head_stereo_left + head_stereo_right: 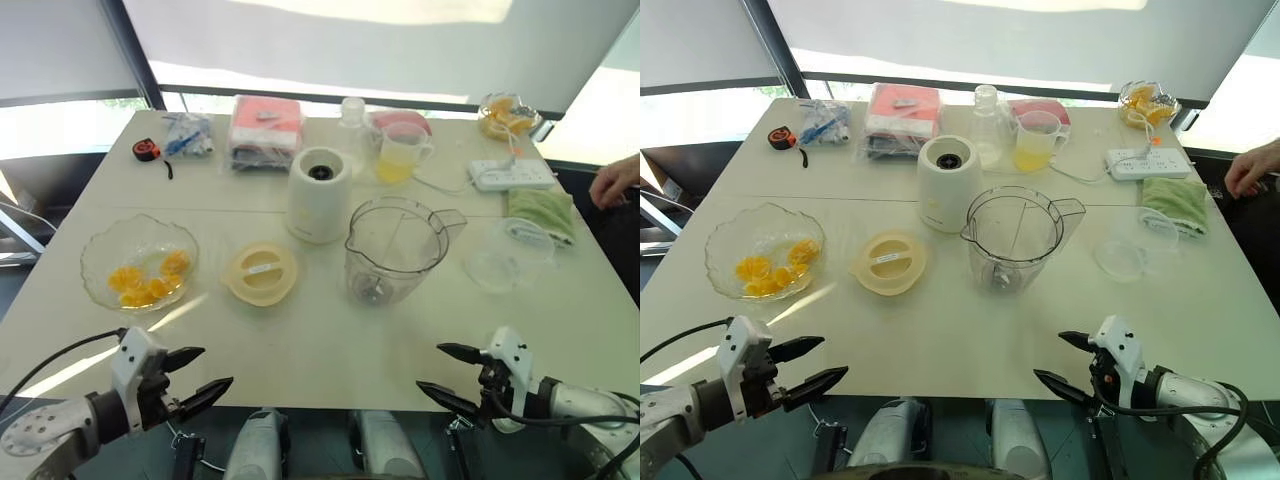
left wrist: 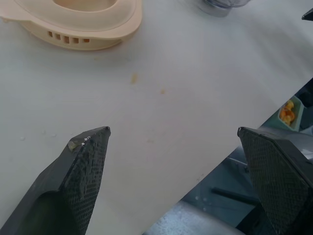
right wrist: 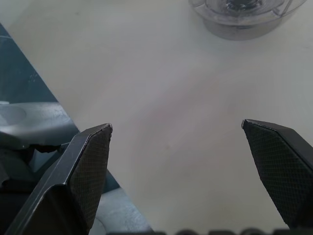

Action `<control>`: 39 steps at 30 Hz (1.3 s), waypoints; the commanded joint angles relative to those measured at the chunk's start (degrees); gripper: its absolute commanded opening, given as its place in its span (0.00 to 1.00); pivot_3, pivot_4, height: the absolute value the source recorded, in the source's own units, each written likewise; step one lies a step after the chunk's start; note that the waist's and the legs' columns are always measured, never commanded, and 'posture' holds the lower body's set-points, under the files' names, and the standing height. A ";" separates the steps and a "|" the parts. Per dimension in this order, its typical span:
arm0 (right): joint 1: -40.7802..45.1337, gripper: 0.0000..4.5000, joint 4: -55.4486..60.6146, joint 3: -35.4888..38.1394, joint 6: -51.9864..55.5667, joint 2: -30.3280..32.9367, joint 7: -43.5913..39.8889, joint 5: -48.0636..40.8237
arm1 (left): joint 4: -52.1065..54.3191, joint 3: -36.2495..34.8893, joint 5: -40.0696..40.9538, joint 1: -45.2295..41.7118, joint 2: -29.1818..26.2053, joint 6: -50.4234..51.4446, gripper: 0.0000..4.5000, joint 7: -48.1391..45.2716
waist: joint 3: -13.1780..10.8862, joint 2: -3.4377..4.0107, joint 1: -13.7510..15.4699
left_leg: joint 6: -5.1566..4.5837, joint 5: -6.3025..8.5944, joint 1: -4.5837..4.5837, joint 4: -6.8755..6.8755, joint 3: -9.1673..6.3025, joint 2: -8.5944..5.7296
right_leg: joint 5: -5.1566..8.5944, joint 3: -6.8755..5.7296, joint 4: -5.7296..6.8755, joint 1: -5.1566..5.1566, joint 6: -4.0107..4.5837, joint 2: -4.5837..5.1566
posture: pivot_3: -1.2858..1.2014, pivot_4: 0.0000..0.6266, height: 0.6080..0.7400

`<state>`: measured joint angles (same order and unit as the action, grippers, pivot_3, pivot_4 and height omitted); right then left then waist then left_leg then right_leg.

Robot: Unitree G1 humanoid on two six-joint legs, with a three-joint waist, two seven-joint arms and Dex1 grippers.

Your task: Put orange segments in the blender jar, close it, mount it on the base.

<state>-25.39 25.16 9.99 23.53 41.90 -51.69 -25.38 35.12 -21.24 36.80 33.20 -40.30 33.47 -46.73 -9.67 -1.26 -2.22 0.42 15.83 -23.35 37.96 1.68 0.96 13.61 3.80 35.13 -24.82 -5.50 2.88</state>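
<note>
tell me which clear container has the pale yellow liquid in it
The small measuring cup at the table's far side, beside the pink-lidded box. The blender jar stands empty.

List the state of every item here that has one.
blender jar: upright, empty, lid off
lid: flat on the table
base: upright, socket bare
orange segments: in glass dish
measuring cup: holds yellow liquid
left claw: open, empty
right claw: open, empty

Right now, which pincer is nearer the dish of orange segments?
Left. The left pincer sits just below the dish at the table's near edge; the right pincer is far across.
</note>
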 commanded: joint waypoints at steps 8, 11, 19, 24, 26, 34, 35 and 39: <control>1.72 1.00 1.65 -1.12 1.35 1.24 -1.86 -1.10 | 1.83 -0.94 0.40 -3.46 -0.14 -0.03 0.97 1.65 | 0.01 -0.01 0.05 | -0.02 -0.01 0.00 0.00 0.01 -0.01 | -0.01 -0.14 0.05 0.02 -0.01 -0.08 | 0.52 0.24 1.00; 2.79 1.00 1.27 -1.73 1.36 1.47 -2.10 -0.35 | 2.87 -1.76 1.69 -4.34 -0.56 0.98 0.97 2.13 | 0.02 -0.02 0.04 | -0.02 -0.01 0.03 0.01 0.02 -0.01 | -0.02 -0.14 0.08 0.04 -0.02 -0.17 | 0.52 0.24 1.00; 5.53 1.00 -0.28 -2.78 1.89 0.84 -1.12 -0.11 | 2.10 -2.79 1.09 -10.66 -1.59 2.15 0.97 5.79 | 0.02 -0.04 0.35 | -0.03 -0.02 0.26 0.10 0.01 -0.02 | -0.02 -0.16 0.21 0.25 -0.02 -0.25 | 0.52 0.24 1.00; 5.89 1.00 -0.49 -3.35 1.65 0.29 -0.69 0.24 | 2.39 -4.21 1.93 -13.37 -2.87 4.14 0.97 6.62 | 0.03 -0.05 0.57 | -0.03 -0.02 0.31 0.12 0.02 -0.03 | -0.02 -0.16 0.24 0.30 -0.03 -0.27 | 0.52 0.24 1.00; 6.42 1.00 0.35 -2.49 2.26 -0.50 -0.09 -1.24 | 2.77 -4.26 -0.72 -14.87 -5.05 3.22 0.97 6.74 | 0.03 -0.06 0.61 | -0.03 -0.02 0.32 0.12 0.03 -0.03 | -0.03 -0.16 0.28 0.30 -0.04 -0.28 | 0.52 0.24 1.00; 10.45 1.00 16.29 12.14 20.19 3.32 6.14 -25.27 | -20.07 -4.83 2.22 -49.82 -19.81 18.98 0.97 12.52 | -0.17 -0.31 1.98 | -0.02 -0.07 0.55 0.35 -0.12 -0.05 | 0.06 -0.23 0.83 0.35 -0.16 -0.42 | 0.52 0.24 1.00; 10.66 1.00 17.71 12.81 21.21 3.73 7.34 -26.74 | -22.41 -3.84 1.55 -52.64 -19.97 20.26 0.97 13.38 | -0.14 -0.36 1.73 | -0.02 -0.08 0.64 0.35 -0.13 -0.05 | 0.09 -0.24 0.86 0.45 -0.23 -0.43 | 0.52 0.24 1.00; 11.60 1.00 22.00 13.99 23.85 5.56 11.35 -30.66 | -29.87 2.33 -5.42 -58.65 -21.18 19.62 0.97 15.90 | -0.13 -0.38 0.98 | -0.06 -0.02 0.90 0.04 0.02 -0.09 | 0.14 -0.19 0.86 0.61 -0.32 -0.32 | 0.52 0.24 1.00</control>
<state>-14.58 44.18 22.24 46.77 46.41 -41.77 -53.42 7.47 -20.58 34.78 -24.51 -60.34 53.60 -31.90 -9.80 -1.64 -1.24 0.36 15.80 -22.48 37.99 1.70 0.86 13.73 3.62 36.05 -24.30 -5.86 2.56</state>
